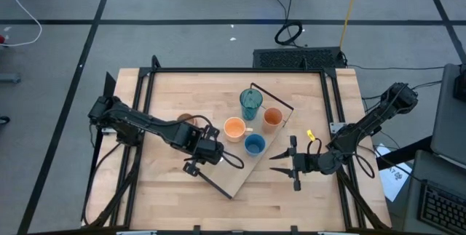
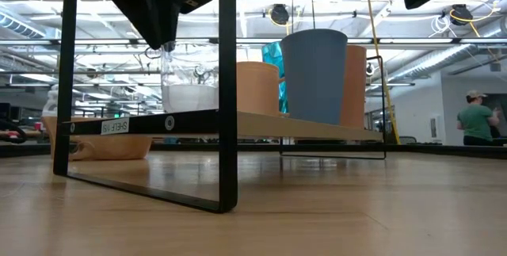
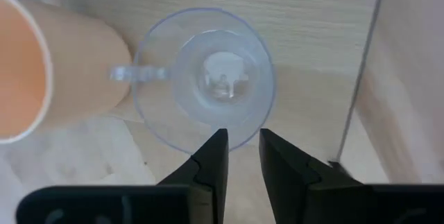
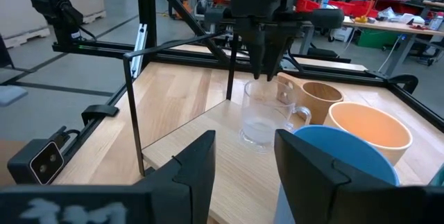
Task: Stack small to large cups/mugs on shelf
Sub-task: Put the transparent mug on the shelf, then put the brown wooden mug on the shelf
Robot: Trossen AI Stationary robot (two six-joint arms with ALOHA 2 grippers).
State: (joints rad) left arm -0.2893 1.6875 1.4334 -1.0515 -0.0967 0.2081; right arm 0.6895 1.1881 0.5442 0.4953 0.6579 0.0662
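The shelf [image 1: 240, 178] lies slantwise across the table's middle. On it stand the teal tumbler [image 1: 251, 102], two orange cups [image 1: 272, 117] [image 1: 234, 128], the blue cup [image 1: 254, 144] and the small clear cup [image 4: 266, 116]. The tan bowl [image 4: 320, 98] stands on the table beside the shelf, partly hidden under my left arm. My left gripper [image 3: 244, 144] points down just over the clear cup's rim [image 3: 239, 139], with a narrow gap between its fingers. My right gripper [image 1: 294, 164] is open and empty, level, to the right of the shelf. My left gripper's fingertips stand side by side at the clear cup's rim [image 3: 208, 141], on the side away from its handle. They come from above, pointing down. I cannot tell whether they touch the rim. The cup stands upright on the shelf.
The shelf's black end rails [image 2: 228, 89] rise above the board near my left gripper. A black frame [image 1: 240, 70] runs around the table's far and side edges. Bare tabletop [image 1: 291, 198] lies toward the near edge. A person [image 2: 475, 117] stands far off in the room.
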